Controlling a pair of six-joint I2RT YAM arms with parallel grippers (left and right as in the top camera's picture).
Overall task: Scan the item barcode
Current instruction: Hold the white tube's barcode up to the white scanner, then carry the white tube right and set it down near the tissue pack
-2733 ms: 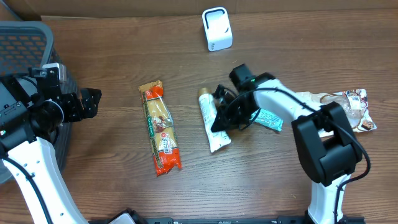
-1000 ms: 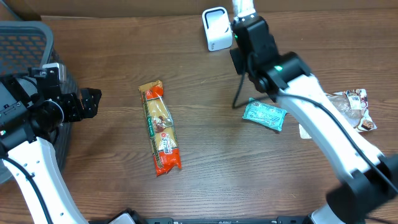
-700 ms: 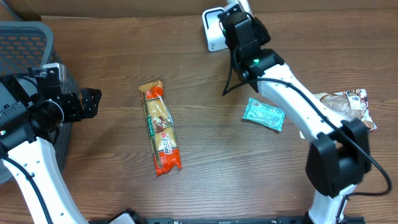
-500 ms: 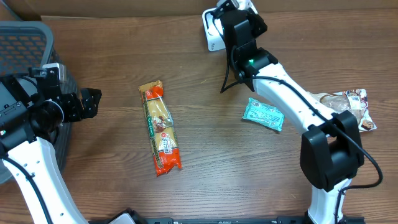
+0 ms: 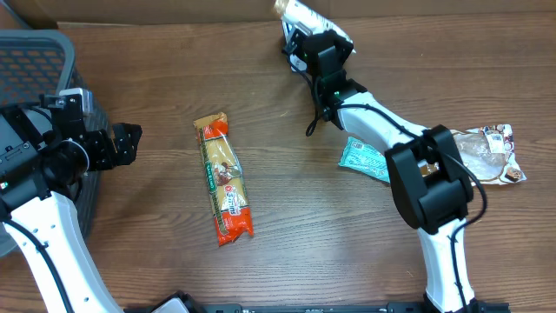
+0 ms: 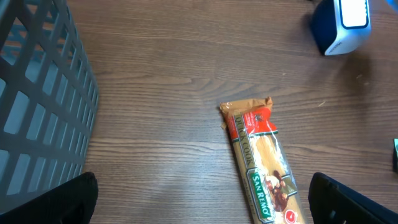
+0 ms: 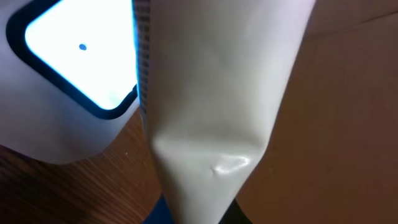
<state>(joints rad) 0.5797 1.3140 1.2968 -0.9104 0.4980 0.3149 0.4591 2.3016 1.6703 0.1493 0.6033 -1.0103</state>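
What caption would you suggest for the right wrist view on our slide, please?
White tube, capped end toward the camera, held up beside the barcode scanner, covering the right edge of its lit window.

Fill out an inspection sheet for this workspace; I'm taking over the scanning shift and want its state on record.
Surface: wooden table, no spills seen.
Job's things: white tube held up in front of the scanner, whose window is lit.
Clutter: pasta packet, teal packet and snack bag, all lying flat.
Grippers: right gripper shut on the white tube; left gripper open and empty.
Cables: black cable hanging along the right arm.
Surroundings: grey basket at the left; cardboard wall behind.
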